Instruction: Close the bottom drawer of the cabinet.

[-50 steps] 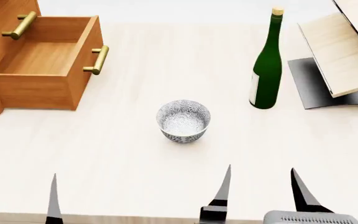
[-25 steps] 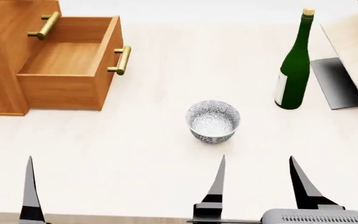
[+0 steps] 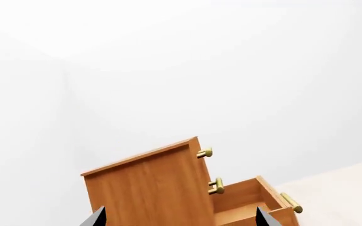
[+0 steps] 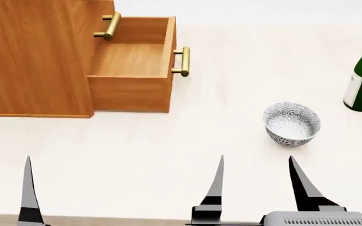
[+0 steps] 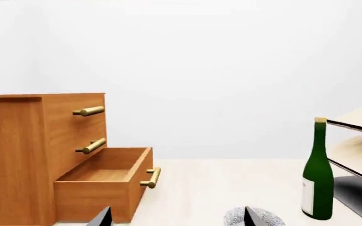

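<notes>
The bottom drawer (image 4: 134,63) is standing pulled out of the cabinet (image 4: 33,56) at 11 o'clock, handle running front-to-back, nearer the left end effector (image 4: 121,188); both the left and right end effector (image 4: 254,186) are sitting open and empty.

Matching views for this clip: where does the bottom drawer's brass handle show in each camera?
Head view: the bottom drawer's handle sits upper centre, on the open drawer's front.
Left wrist view: handle low, towards the right edge.
Right wrist view: handle lower left of centre.
Shared landmark: the cabinet, beside the drawer in all three views.
</notes>
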Available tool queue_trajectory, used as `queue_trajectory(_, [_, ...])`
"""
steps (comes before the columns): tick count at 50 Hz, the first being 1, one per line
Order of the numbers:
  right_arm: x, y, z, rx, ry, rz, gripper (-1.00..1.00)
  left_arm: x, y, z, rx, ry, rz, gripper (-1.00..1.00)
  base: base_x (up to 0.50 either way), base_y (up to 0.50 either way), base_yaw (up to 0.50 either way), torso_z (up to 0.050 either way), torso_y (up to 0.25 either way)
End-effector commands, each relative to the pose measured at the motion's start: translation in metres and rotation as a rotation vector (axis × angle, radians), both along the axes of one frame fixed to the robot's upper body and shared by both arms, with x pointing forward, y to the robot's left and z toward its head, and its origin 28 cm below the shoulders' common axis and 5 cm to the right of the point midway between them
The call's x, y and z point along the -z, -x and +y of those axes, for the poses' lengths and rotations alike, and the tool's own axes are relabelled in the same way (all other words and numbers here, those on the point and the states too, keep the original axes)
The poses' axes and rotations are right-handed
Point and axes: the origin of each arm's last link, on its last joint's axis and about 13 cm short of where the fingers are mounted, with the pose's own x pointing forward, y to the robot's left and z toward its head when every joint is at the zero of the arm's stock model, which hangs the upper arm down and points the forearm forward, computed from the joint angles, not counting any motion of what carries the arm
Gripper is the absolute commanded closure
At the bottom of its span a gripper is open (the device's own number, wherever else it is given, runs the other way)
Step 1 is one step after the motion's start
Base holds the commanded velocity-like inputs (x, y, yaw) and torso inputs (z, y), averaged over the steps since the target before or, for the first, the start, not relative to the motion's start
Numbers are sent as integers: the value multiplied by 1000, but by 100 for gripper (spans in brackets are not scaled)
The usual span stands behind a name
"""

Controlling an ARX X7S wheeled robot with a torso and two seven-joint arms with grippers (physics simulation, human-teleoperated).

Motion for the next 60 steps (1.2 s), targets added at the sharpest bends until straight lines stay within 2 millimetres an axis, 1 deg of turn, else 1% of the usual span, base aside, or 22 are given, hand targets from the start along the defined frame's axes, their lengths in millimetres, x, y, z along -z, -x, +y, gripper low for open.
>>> queue_trajectory(1, [0,0,0,-1,-6,0,-100,0,0,0,-2,-6,-1,-100,0,500,0,0,0])
queue_trajectory(11, [-2,1,-1,0,-13,-3,-100,-1,-1,0,-2,-10,-2,-100,0,500,0,0,0])
queue_trajectory(23, [0,-1,-1,8,-26,4,-100,2,-1,-1,6,-14,8,-100,0,500,0,0,0])
queue_trajectory(24, [0,-1,-1,20,-2,2,-100,2,-1,-1,5,-15,7,-100,0,336,0,0,0])
queue_trajectory(27, [1,-2,0,14,-24,10,-100,3,-1,-1,4,-15,9,-100,0,23,0,0,0])
queue_trajectory(28, [2,-3,-1,51,-7,19,-100,2,-1,-1,3,-14,9,-100,0,0,0,0,0])
queue_trajectory(29, [2,-3,0,33,-18,20,-100,2,-1,-1,3,-14,8,-100,0,0,0,0,0])
queue_trajectory(33, [1,-3,-1,63,-33,22,-100,3,-1,-1,3,-14,9,-100,0,0,0,0,0])
queue_trajectory(42, [-3,0,1,-15,-49,9,-100,2,-1,-2,4,-13,8,-100,18,2,0,0,0])
queue_trajectory(60, [-3,0,0,-17,-63,6,-100,2,0,-3,6,-17,9,-100,482,153,0,0,0])
